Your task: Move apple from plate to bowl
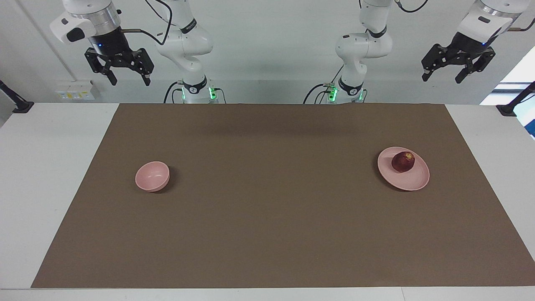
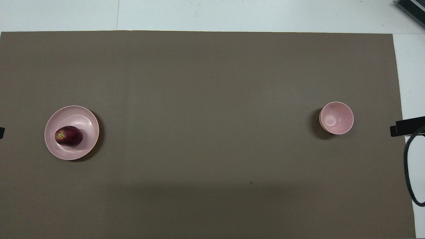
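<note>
A white table (image 1: 50, 175) carries a large flat brown rectangular mat (image 1: 267, 200) that covers most of its top. Everything of the task lies on this mat.

Both white robot arms wait raised over the table. The left gripper (image 1: 446, 77), a black two-finger claw, hangs high in the air at the left arm's end of the table, its fingers spread apart and holding nothing. The right gripper (image 1: 130, 78), also black, hangs high at the right arm's end, its fingers likewise spread and empty.

The flat, shallow, round pale pink plate (image 1: 413, 179) sits on the mat toward the left arm's end of the table. The left gripper is high up, roughly over the plate.

The small, deep, round pale pink bowl (image 1: 152, 176) stands upright on the mat toward the right arm's end, well apart from the plate. It has nothing in it. The right gripper is raised high above it, roughly over it.

The small round dark red apple (image 1: 403, 161) with a yellowish patch rests on the plate, on the part of it nearer to the robots rather than in its middle. No gripper touches it; the left gripper is the closer of the two, yet high above and clear of it.
</note>
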